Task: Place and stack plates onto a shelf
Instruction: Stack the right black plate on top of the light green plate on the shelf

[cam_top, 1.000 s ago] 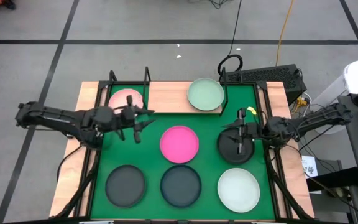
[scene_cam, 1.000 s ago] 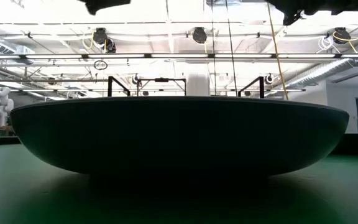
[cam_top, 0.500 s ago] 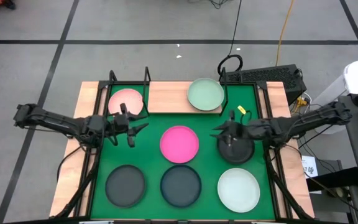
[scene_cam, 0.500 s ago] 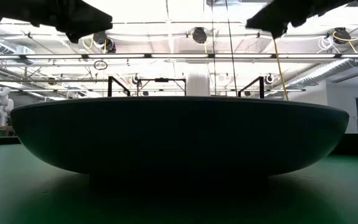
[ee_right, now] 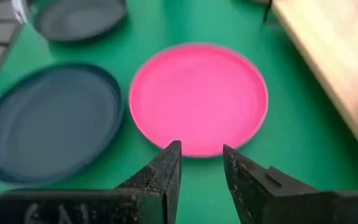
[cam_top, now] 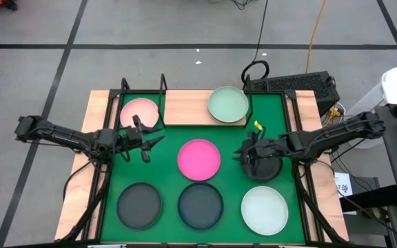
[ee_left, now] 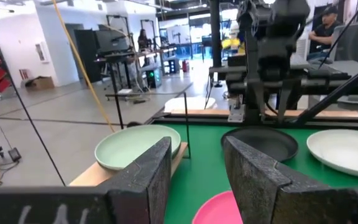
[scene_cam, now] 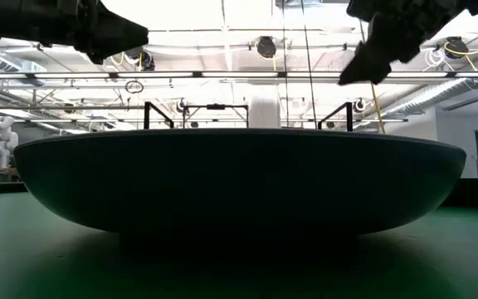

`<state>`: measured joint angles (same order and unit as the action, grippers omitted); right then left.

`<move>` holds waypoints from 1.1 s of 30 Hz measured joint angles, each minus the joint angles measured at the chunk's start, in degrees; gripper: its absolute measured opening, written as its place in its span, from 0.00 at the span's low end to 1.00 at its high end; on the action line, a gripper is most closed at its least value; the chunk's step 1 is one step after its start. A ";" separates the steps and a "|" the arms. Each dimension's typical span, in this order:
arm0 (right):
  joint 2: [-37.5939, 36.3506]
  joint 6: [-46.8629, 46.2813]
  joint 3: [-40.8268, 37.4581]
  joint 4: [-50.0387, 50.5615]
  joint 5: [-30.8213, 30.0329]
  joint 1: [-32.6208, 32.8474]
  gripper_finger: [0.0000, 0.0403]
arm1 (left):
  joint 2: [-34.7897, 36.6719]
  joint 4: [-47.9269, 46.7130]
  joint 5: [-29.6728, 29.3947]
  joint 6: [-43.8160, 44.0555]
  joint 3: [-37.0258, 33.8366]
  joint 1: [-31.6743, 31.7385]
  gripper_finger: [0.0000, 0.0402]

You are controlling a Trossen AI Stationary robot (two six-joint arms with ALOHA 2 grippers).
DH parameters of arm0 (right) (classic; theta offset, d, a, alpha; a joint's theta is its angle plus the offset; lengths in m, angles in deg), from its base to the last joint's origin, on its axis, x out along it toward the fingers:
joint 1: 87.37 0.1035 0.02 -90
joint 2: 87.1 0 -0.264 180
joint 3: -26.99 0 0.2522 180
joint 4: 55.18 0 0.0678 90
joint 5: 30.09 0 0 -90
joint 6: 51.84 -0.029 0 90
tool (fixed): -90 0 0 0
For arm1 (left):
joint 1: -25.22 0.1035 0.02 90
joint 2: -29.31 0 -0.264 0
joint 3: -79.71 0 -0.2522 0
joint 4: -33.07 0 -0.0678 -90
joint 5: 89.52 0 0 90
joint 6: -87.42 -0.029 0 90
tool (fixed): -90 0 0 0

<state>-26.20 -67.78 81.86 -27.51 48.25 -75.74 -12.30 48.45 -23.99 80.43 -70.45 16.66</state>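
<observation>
A pale green plate (cam_top: 227, 103) sits on the light-wood shelf (cam_top: 185, 107) at the table's far side. On the green mat lie a light pink plate, a hot pink plate (cam_top: 198, 157), three dark plates (cam_top: 138, 204) (cam_top: 200, 204) (cam_top: 264, 169) and a white plate (cam_top: 265, 209). My left gripper (cam_top: 148, 142) hangs open in the air just near of the light pink plate. My right gripper (cam_top: 242, 156) is open above the left rim of the right-hand dark plate, pointing at the hot pink plate (ee_right: 197, 96).
Black wire shelf posts (cam_top: 163, 83) stand at the far edge, and wooden border strips (cam_top: 81, 172) run along the table's sides. A cable and a dark box (cam_top: 291, 84) lie beyond the far right corner. People show in the room behind (ee_left: 328, 18). A dark plate (scene_cam: 239, 178) fills the low view.
My left gripper has drawn back from the light pink plate on the mat, toward the table's left and near edge. My right gripper has moved left across the dark plate toward the hot pink plate and has turned to point down and to the left.
</observation>
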 joint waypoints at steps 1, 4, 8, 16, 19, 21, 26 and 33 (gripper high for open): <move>0.60 -0.32 0.00 0.28 0.06 0.07 0.25 | 0.00 0.24 -0.01 -0.20 0.02 0.01 0.38; 3.05 -1.84 2.74 3.85 1.33 0.07 0.25 | 0.00 1.04 0.02 -0.68 0.00 0.00 0.38; 6.64 -1.45 10.42 10.90 1.31 0.14 0.25 | 0.00 1.14 0.05 -0.81 0.02 0.02 0.38; 12.00 -6.70 13.95 24.84 7.05 0.73 0.25 | 0.00 1.16 0.16 -0.81 0.00 0.02 0.38; 14.33 -9.54 12.39 26.19 9.01 1.80 0.25 | 0.00 1.16 0.16 -0.80 0.02 0.02 0.38; 15.84 -10.74 11.90 26.04 9.02 2.70 0.25 | 0.00 1.14 0.16 -0.78 0.02 0.02 0.38; 18.67 -13.06 11.37 26.24 8.95 3.77 0.25 | 0.00 1.14 0.16 -0.75 0.02 0.01 0.38; 21.19 -15.60 10.67 26.16 8.86 3.87 0.29 | 0.00 1.12 0.16 -0.31 0.02 0.02 0.38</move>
<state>-5.02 -83.38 92.53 -1.35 57.11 -71.86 -12.30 49.57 -23.83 80.12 -70.43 16.68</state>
